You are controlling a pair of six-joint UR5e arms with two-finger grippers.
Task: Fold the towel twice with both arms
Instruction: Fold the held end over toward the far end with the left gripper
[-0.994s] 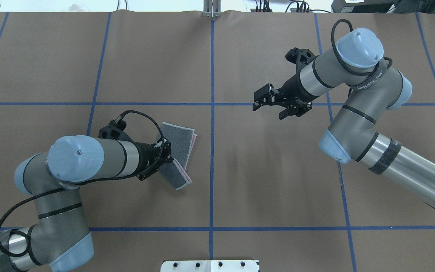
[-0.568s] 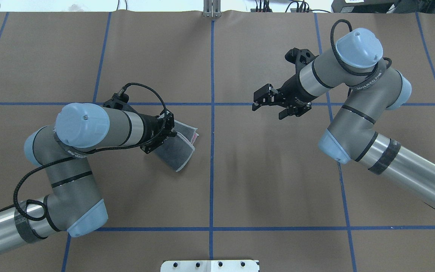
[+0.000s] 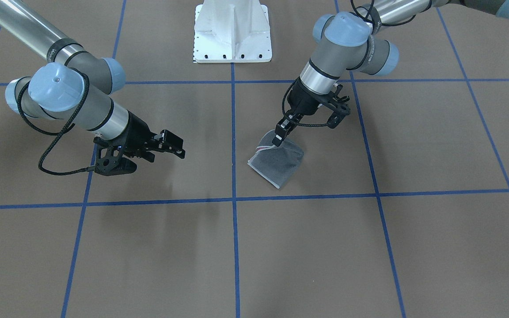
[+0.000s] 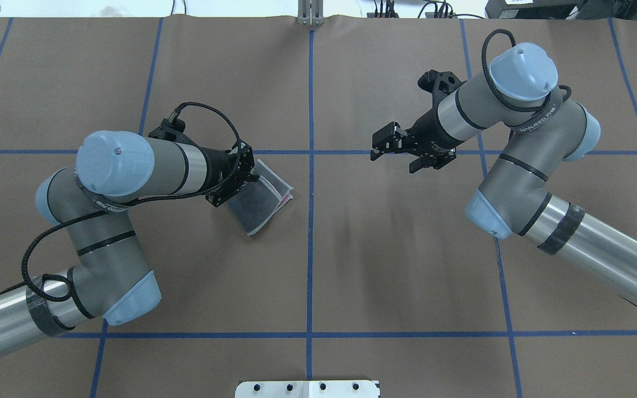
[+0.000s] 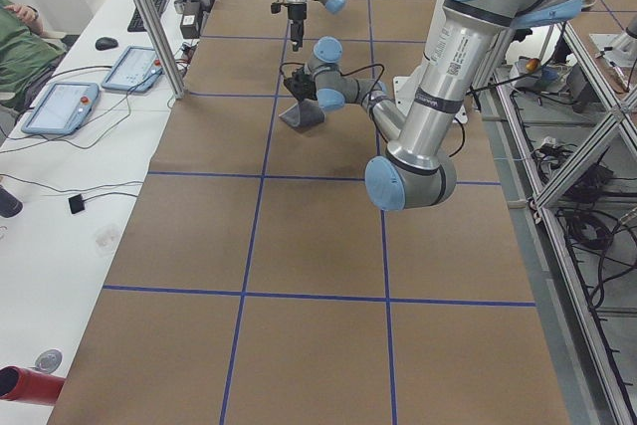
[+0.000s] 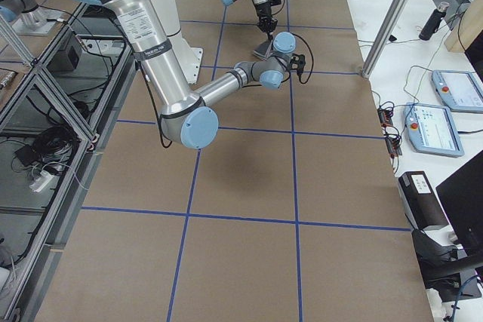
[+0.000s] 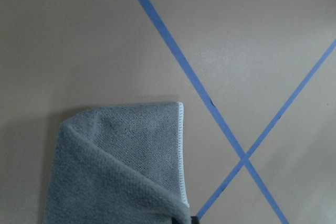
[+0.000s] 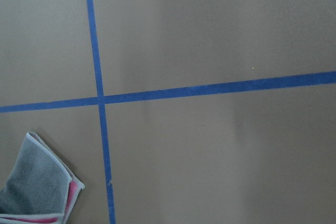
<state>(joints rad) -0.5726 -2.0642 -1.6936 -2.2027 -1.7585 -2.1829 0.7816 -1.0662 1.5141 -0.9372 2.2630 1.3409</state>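
Observation:
The towel (image 4: 260, 200) lies folded left of the table's centre line, dark grey face up, with pink showing at its stitched right edge. My left gripper (image 4: 251, 178) is shut on the towel's near-left corner and holds that corner a little off the table; in the front-facing view this gripper (image 3: 276, 140) pinches the raised corner of the towel (image 3: 279, 162). The left wrist view shows grey cloth (image 7: 121, 166) folded over itself. My right gripper (image 4: 392, 161) hangs open and empty above the table, well right of the towel (image 8: 37, 187).
Blue tape lines (image 4: 311, 166) divide the brown table cover into squares. The white pedestal base (image 3: 232, 31) stands at the robot's edge. A side bench with tablets (image 5: 60, 106) and a seated person (image 5: 20, 47) runs along the far side.
My left arm has swung toward the far side, carrying the towel's held edge over so the cloth lies more compactly folded. The right arm has barely moved.

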